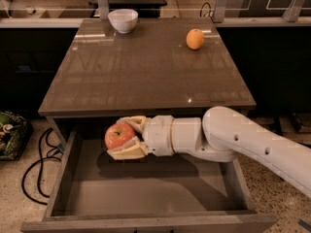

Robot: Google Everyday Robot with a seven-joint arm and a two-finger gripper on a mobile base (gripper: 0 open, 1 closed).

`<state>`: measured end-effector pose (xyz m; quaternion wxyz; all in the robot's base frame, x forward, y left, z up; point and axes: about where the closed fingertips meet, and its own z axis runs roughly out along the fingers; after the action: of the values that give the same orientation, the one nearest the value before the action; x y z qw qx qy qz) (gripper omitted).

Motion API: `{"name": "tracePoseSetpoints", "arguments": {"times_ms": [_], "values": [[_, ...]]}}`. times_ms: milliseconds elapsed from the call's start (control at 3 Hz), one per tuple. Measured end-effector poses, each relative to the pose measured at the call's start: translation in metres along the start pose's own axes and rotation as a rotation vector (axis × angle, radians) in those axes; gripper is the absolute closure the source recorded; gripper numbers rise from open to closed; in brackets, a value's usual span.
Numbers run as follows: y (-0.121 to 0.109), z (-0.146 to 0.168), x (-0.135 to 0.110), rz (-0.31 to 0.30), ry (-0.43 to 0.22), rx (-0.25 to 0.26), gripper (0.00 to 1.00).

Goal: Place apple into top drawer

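Note:
The red-orange apple (119, 135) with a short dark stem sits between the cream fingers of my gripper (124, 138), which is shut on it. The white arm reaches in from the right. The apple hangs over the back left part of the open top drawer (146, 193), above its flat grey bottom and just below the table's front edge. The drawer is pulled out wide and holds nothing else that I can see.
The brown table top (146, 67) carries a white bowl (123, 20) at the back left and a small orange fruit (195, 39) at the back right. Black cables (36, 164) and a bag of clutter (7, 135) lie on the floor at the left.

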<state>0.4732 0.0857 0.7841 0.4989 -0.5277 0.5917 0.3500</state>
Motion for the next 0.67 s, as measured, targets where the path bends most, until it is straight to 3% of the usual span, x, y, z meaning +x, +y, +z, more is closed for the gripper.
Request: {"name": "tracePoseSetpoints", "arguments": {"times_ms": [667], "values": [[0.026,0.028,0.078,0.047,0.056,0.003,1.0]]}}
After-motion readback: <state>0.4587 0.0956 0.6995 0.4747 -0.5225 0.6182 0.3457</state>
